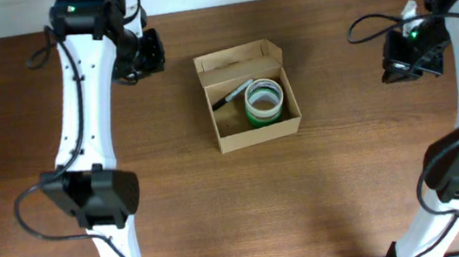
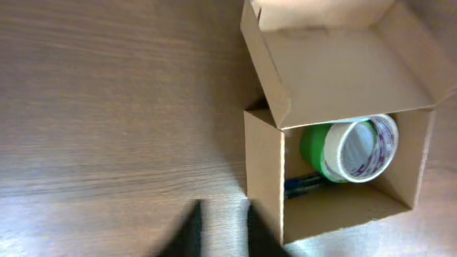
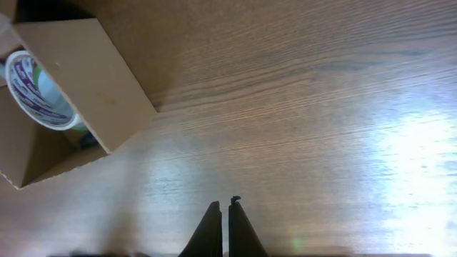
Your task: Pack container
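Your right gripper (image 3: 226,208) sits closest to its lens, well to the right of the box (image 1: 262,133), with its fingers pressed nearly together on nothing. Your left gripper (image 2: 223,218) hangs near the box's left side. Its dark fingers are blurred, but they stand apart and empty.

The box stands mid-table with its flap (image 1: 237,57) thrown back on the far side. Inside lie a green tape roll (image 2: 313,146), a paler roll (image 2: 357,150) with purple print touching it, and a dark pen (image 1: 232,96) left of them. No loose items show on the table (image 1: 351,192), so I judge the filling done and the closing at hand.

Next you need a finger behind the flap to swing it forward over the opening, with its side tabs tucking inside the walls. The box is plain tan cardboard, thin-walled, matte, square-cornered and probably light. The wood is smooth with a sheen, so expect sliding, and brace the near wall with your other gripper. The rolls are glossy rings.
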Tool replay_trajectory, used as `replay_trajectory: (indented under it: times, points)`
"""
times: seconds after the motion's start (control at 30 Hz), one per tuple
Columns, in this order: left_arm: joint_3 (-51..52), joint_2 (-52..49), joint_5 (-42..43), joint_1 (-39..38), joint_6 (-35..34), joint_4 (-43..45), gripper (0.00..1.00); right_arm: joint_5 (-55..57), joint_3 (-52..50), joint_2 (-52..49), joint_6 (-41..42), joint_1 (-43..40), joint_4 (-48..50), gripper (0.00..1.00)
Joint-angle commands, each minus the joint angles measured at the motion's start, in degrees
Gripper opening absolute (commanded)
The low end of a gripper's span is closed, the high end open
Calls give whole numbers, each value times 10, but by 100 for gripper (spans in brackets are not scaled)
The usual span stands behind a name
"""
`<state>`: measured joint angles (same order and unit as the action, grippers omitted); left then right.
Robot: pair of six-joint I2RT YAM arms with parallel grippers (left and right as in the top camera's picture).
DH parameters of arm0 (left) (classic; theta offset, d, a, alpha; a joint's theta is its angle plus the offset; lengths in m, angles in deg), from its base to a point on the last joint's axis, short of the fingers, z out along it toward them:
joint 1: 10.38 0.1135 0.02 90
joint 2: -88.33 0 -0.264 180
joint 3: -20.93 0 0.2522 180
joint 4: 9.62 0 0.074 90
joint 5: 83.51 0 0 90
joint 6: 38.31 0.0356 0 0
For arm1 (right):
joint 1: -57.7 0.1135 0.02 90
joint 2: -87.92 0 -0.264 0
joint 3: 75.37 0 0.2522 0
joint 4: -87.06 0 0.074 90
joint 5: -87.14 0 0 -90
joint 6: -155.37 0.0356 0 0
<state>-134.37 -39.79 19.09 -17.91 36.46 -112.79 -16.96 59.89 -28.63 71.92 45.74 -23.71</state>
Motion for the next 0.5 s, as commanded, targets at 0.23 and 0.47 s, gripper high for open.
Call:
replay_trajectory:
  times: [0.23, 0.47]
  points:
    - [46, -149, 158, 0, 0, 42, 2, -19, 1, -40, -43, -11, -3, 4]
    - [46, -158, 168, 0, -27, 63, 2, -49, 0, -83, -73, -12, -3, 4]
